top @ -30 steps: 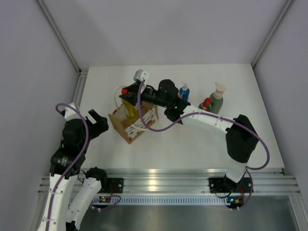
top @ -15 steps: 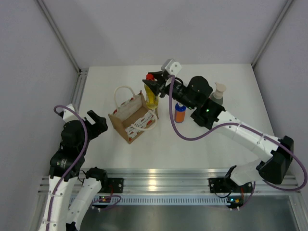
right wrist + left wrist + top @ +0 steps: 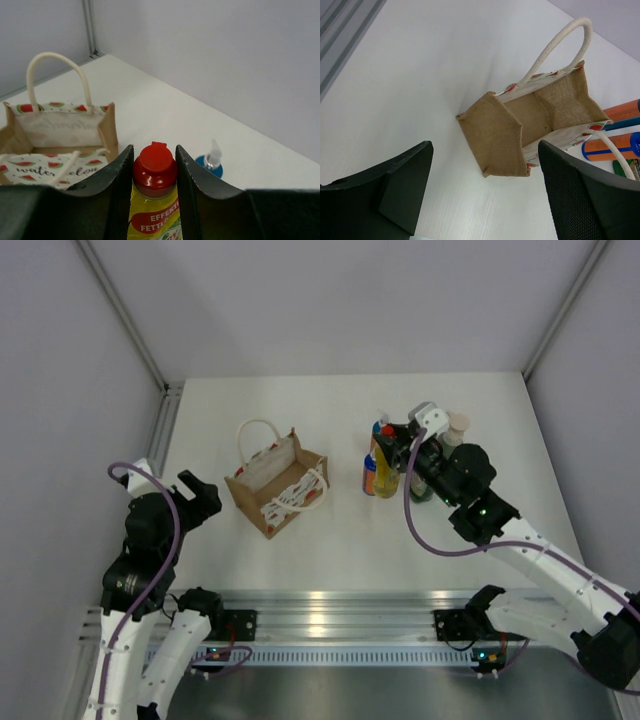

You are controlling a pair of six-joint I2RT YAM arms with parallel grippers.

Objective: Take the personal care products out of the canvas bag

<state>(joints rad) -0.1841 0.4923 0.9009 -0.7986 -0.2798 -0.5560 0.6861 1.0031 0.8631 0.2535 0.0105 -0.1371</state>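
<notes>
Right pincer point(image 3: 154, 156) is clamped on the yellow-green bottle point(image 3: 152, 220), one finger on each side of its neck just under the red cap point(image 3: 154, 167). The bottle is upright. Cannot tell whether its base touches the table point(image 3: 460, 390).

From this pincer's own view, the blue bottle point(image 3: 214, 160) stands beyond the fingers and a bit to the right, apart from them. The bag point(image 3: 60, 131) is beyond and to the left, well apart, with one rope handle point(image 3: 57, 75) standing up.

From above, the orange bottle point(image 3: 369, 477) stands just beside the held bottle on the bag side. The dark green bottle point(image 3: 421, 487) is on the other side, mostly hidden under the pincer. The pump bottle point(image 3: 458, 426) is just past the pincer on the far side from the bag.

Left pincer point(image 3: 485, 167) has its fingers point(image 3: 402, 187) spread wide and grips nothing. The bag stands upright straight ahead of it, mouth up, with a brown end panel facing the fingers and not touching them. Orange bottle shows beyond the bag, by the right finger.
</notes>
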